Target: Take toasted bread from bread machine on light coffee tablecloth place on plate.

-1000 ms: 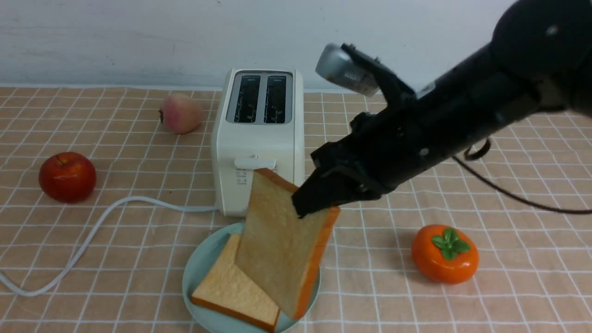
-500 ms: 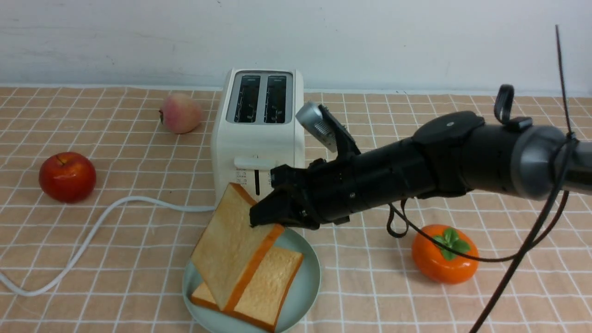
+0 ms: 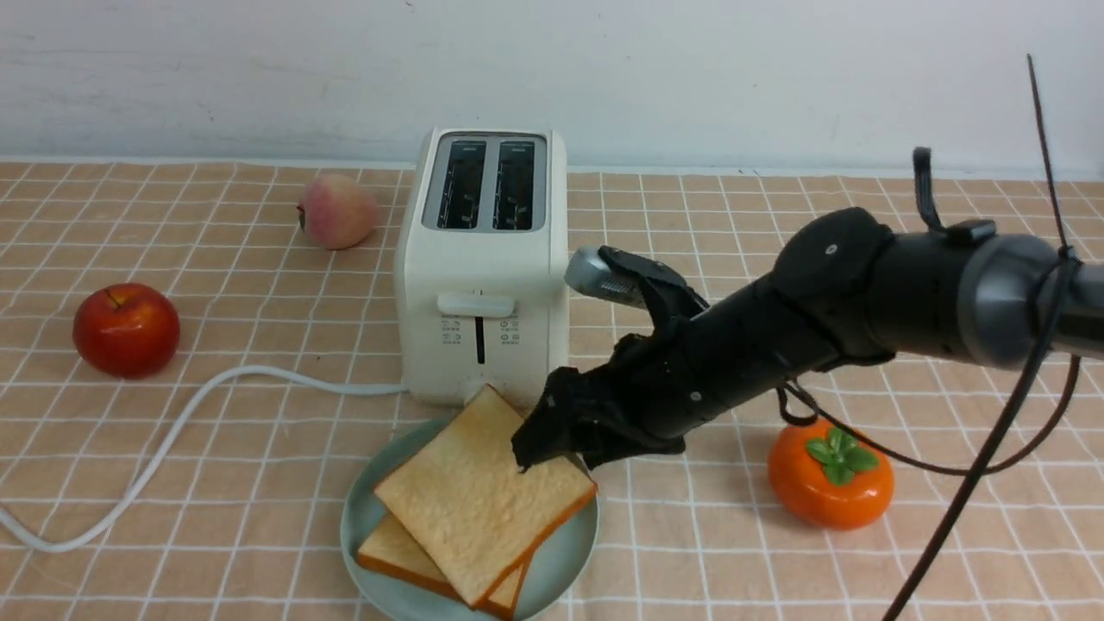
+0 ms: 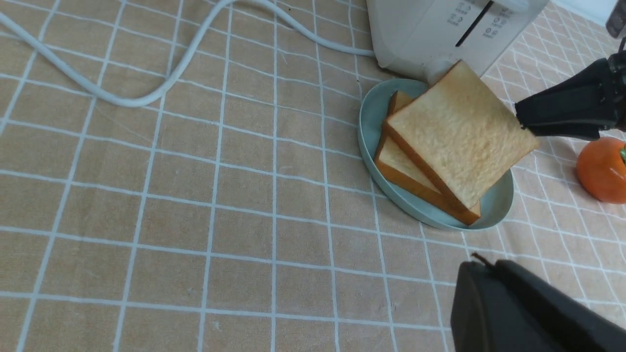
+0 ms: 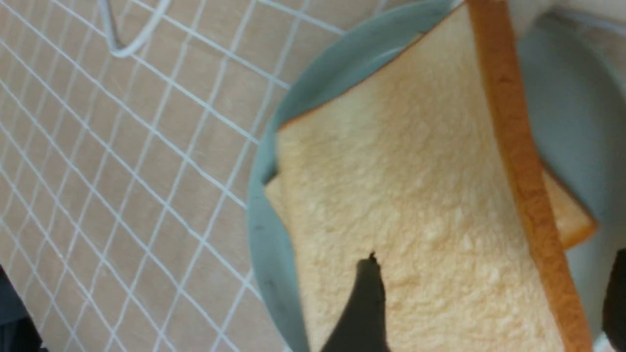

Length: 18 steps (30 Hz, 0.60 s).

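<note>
My R gripper (image 3: 556, 453) is low over the plate (image 3: 565, 552), jaws spread wide & gripping nothing. In the right wrist view 1 finger (image 5: 364, 303) lies over the top slice's pale face and the other sits outside its orange crust edge, w/ clear space btwn.

Both pcs of toasted bread are on the plate. The top slice (image 3: 483, 500) lies roughly flat on the lower slice (image 3: 401, 552), turned relative to it, so the lower one pokes out at the front-left. The top slice's far corner reaches the foot of the bread machine (image 3: 483, 285); can't tell if it touches.

The plate sits on the light coffee tablecloth (image 3: 259, 483) near its front edge, approx mid-width, just in front of the machine. A white cord (image 3: 172, 431) runs from the machine toward the front-left corner. A red apple (image 3: 126, 329) is near the left edge, a peach (image 3: 336, 211) is toward the back, left of the machine, and an orange persimmon (image 3: 830, 473) is right of the plate, below my R arm.

My L gripper (image 4: 513, 313) is closed up on nothing, over bare cloth, apart from the plate.
</note>
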Available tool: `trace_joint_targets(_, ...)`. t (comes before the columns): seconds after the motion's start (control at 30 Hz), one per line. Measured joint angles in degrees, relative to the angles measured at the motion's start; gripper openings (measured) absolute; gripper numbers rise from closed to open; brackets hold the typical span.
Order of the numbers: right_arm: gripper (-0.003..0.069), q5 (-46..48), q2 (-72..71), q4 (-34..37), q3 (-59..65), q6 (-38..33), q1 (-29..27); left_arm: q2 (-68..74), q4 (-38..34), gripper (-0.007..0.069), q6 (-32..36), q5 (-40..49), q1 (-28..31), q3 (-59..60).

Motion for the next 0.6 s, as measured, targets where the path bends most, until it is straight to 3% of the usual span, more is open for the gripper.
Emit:
trace_joint_targets(0.1,0.0622,3.0,-3.7,-1.6,0.0,3.0,-3.9,0.0,0.7,-0.0014,0.0,-0.1,0.0,0.1)
trace_joint_targets(0.23,0.0511,7.8,-10.6,-2.9,0.0,7.2,-9.8,0.0,1.1,-0.0014,0.0,-0.1,0.0,0.1)
trace_joint_targets(0.33,0.0231,12.5,-20.3,-7.0,0.0,9.2,-16.4,0.0,1.6,-0.0014,0.0,-1.5,0.0,0.1)
trace_joint_targets(0.37,0.0212,12.8,-21.5,-7.6,0.0,9.2,-17.2,0.0,1.6,-0.0014,0.0,-1.7,0.0,0.2)
trace_joint_targets(0.43,0.0044,15.2,-28.9,-12.0,0.0,9.3,-20.9,0.0,1.7,-0.0013,0.0,-5.0,0.0,0.4)
trace_joint_targets(0.5,-0.0008,16.8,-35.9,-16.5,0.0,9.4,-23.7,0.0,1.6,-0.0013,0.0,-8.6,0.0,0.4)
trace_joint_targets(0.6,-0.0011,17.4,-44.2,-22.0,0.6,9.5,-26.4,0.0,1.5,-0.0013,0.0,-13.2,0.0,0.4)
